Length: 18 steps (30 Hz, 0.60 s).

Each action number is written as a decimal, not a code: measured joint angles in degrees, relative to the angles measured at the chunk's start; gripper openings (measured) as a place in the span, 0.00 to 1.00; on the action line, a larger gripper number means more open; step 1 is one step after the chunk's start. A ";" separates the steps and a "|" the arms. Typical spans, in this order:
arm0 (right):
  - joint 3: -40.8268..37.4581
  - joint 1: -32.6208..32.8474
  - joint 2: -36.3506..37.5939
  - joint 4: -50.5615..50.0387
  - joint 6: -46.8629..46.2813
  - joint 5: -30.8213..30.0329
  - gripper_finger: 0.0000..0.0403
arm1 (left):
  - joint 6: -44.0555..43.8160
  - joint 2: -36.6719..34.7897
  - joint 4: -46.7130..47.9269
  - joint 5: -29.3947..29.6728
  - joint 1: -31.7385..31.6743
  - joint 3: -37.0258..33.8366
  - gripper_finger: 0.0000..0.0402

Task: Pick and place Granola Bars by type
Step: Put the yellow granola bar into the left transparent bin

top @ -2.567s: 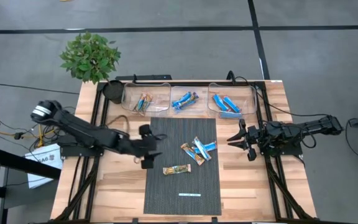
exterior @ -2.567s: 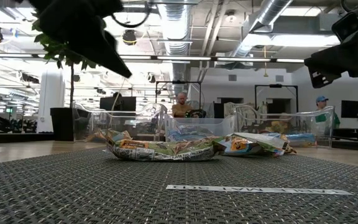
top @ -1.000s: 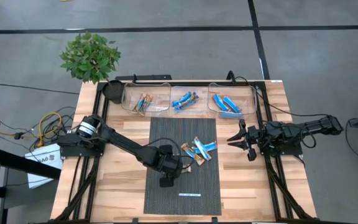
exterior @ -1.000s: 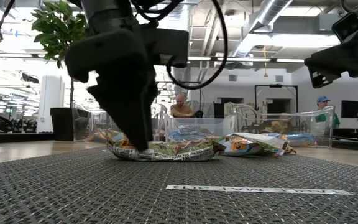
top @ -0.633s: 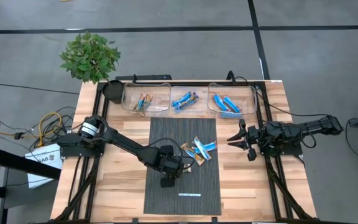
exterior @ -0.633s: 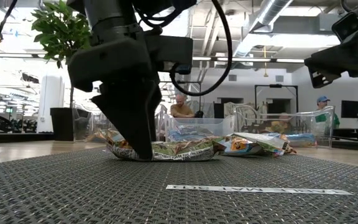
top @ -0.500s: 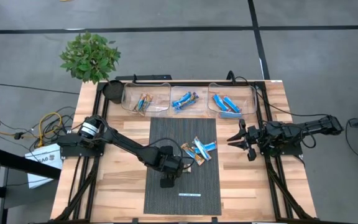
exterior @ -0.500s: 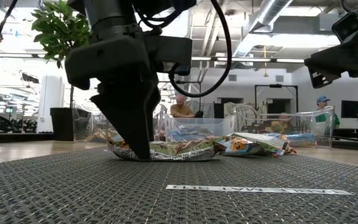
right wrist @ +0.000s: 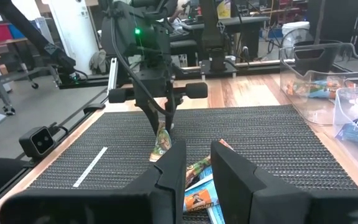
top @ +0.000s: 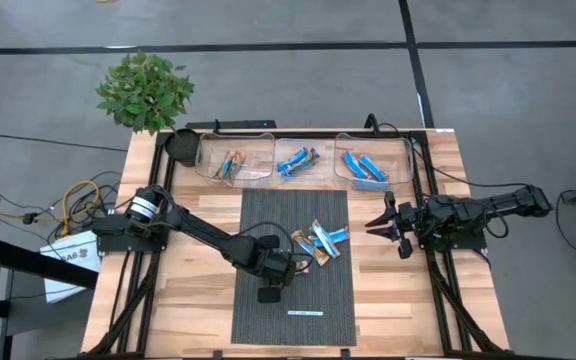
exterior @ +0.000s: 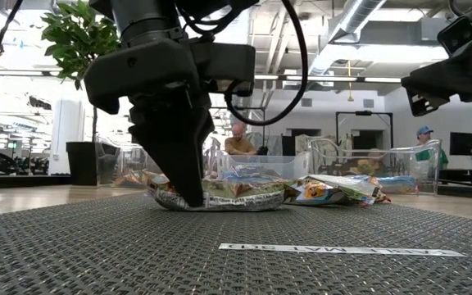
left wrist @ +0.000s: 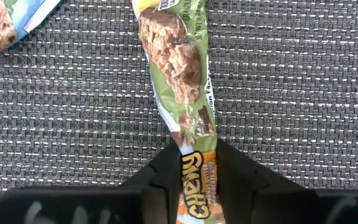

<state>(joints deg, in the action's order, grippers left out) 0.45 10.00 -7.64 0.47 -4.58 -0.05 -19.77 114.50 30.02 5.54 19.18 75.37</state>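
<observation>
From above, a pale wooden table (top: pixel 388 290) fills the frame's middle on a grey floor, with a dark woven mat (top: pixel 318 215) at its centre and a leafy green plant (top: pixel 145 90) at upper left. Three clear plastic bins (top: pixel 304 160) line the table's upper edge, each holding foil-wrapped granola bars; a small cluster of blue-and-orange bars (top: pixel 321 240) lies on the mat's middle, and a thin white strip (top: pixel 304 313) lies near its lower edge. The left arm reaches diagonally from frame left onto the mat, its left gripper (top: pixel 286 268) just left of the cluster; the right gripper (top: pixel 388 222) waits over bare wood at frame right. At table height, an open workshop with ceiling ducts and a seated person (exterior: pixel 238 141) lies behind; the left gripper (exterior: pixel 190 195) points down at one end of a green-and-tan foil-wrapped bar (exterior: pixel 236 195). In the left wrist view the fingers (left wrist: pixel 165 180) pinch that bar's (left wrist: pixel 179 74) orange end. In the right wrist view, the right gripper's (right wrist: pixel 196 167) fingers stand slightly apart, holding nothing.
</observation>
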 joint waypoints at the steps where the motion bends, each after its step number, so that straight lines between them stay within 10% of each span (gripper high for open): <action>1: 0.00 0.02 0.00 0.00 0.00 0.00 0.17 | 0.02 0.00 -0.15 0.04 0.00 0.00 0.17; 18: 0.01 0.01 0.00 -0.02 0.00 0.00 0.17 | 4.08 -2.80 -13.44 3.58 1.07 -0.02 0.16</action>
<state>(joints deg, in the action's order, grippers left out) 0.46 10.01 -7.64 0.45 -4.58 -0.05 -15.69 111.70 16.57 9.13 20.25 75.35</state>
